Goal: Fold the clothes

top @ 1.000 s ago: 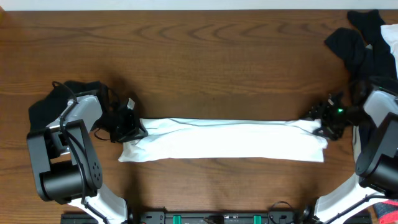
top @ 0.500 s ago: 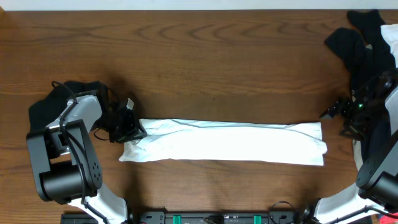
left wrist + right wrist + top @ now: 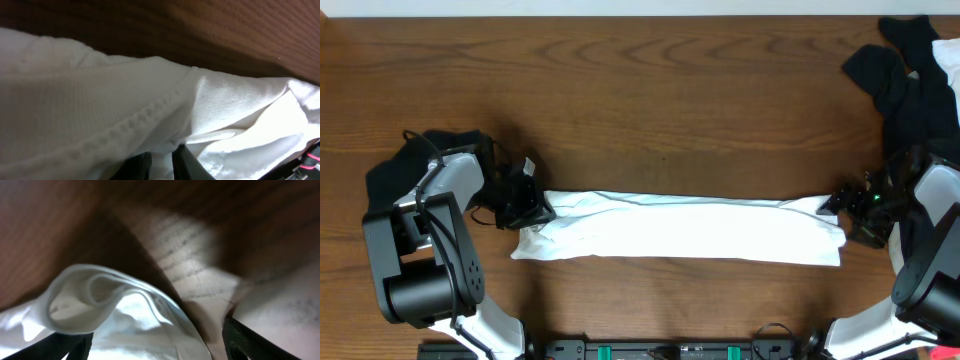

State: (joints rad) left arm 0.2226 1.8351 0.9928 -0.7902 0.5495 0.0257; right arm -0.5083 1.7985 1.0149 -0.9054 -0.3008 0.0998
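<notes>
A white garment [image 3: 680, 228] lies folded into a long narrow strip across the front of the table. My left gripper [image 3: 525, 205] is at its left end, shut on the cloth; in the left wrist view the white garment [image 3: 125, 100] fills the lower part of the frame and is pinched between the dark fingers [image 3: 161, 165]. My right gripper [image 3: 850, 212] is at the strip's right end, open, its fingers spread on either side of the cloth's corner [image 3: 115, 305].
A pile of dark clothes [image 3: 905, 70] with a white piece lies at the back right corner. A dark garment [image 3: 410, 165] lies behind my left arm. Bare wooden table [image 3: 650, 90] stretches behind the strip.
My right gripper let go of the strip's right end, pulled away to the right, then came back to the corner, open. The left gripper has not moved.
</notes>
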